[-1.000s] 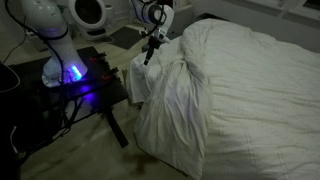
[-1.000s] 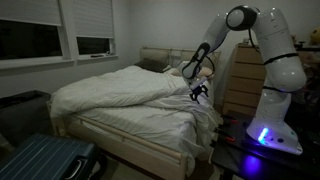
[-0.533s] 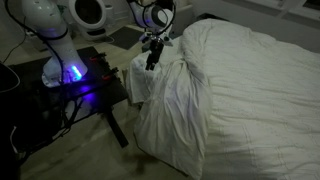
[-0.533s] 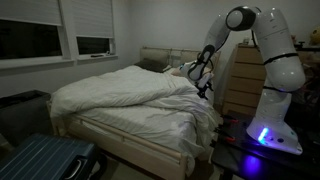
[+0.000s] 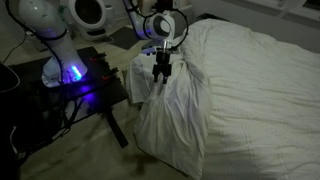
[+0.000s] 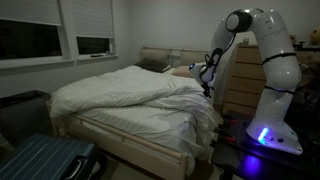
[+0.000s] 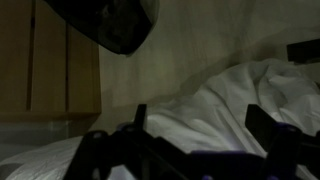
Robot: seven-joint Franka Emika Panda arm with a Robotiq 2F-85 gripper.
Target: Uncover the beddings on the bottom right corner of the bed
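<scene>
The beddings [image 5: 240, 80] are a big white wrinkled duvet that covers the bed [image 6: 130, 120] and hangs over its corner [image 5: 170, 130] toward the floor. It also shows in the other exterior view [image 6: 120, 90]. My gripper [image 5: 161, 72] hangs just above the draped corner, at the bed's edge beside the black table. It also shows above the bed's side [image 6: 207, 80]. In the wrist view the two dark fingers [image 7: 200, 125] stand apart with white fabric [image 7: 230, 100] below and nothing between them.
A black table [image 5: 85, 90] with blue lights holds the robot base [image 5: 60, 65], close to the bed corner. A wooden dresser [image 6: 245, 80] stands behind the arm. A blue suitcase [image 6: 45, 160] lies on the floor. Windows [image 6: 60, 35] are on the far wall.
My gripper has moved along the bed's edge, down toward the draped corner in one exterior view and away over the bed's side in the other. The duvet has not visibly moved.
</scene>
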